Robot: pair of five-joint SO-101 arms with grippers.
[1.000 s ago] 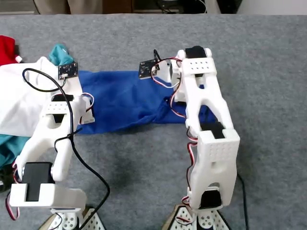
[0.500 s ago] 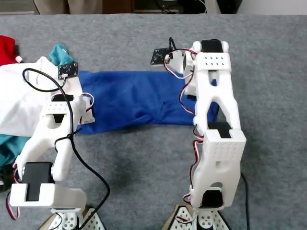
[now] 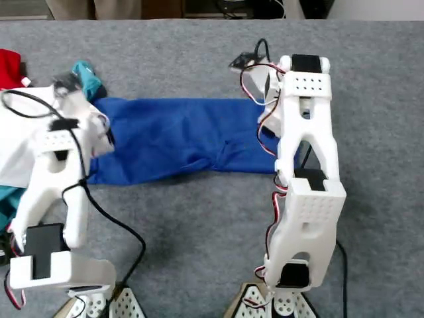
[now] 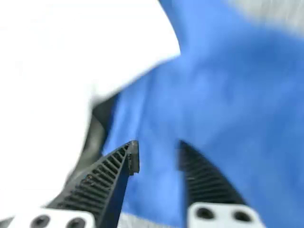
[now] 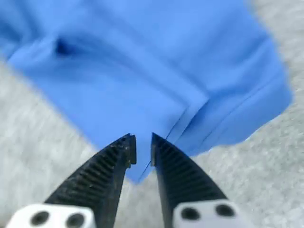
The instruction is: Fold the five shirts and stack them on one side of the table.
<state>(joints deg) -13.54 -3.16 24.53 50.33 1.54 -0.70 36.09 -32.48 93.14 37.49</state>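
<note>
Left gripper point(image 4: 156, 156) fingers spread over flattened blue cloth shirt point(image 3: 172, 136), beside white cloth shirt point(image 3: 16, 142): risks pinching both. Right gripper point(image 5: 141, 145) fingers barely parted, empty: may miss hem.

You have a grey felt-like table cover point(image 3: 192, 225) before you; past its far edge, dark tangled cables point(image 3: 232, 8); a white surface point(image 3: 377, 8) at the far corner.

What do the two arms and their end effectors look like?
The left arm and right arm are white with black motors and perforated panels. A black cable trails the left; red-and-white wires line the right. The left end effector and right end effector have black ribbed fingers.
</note>
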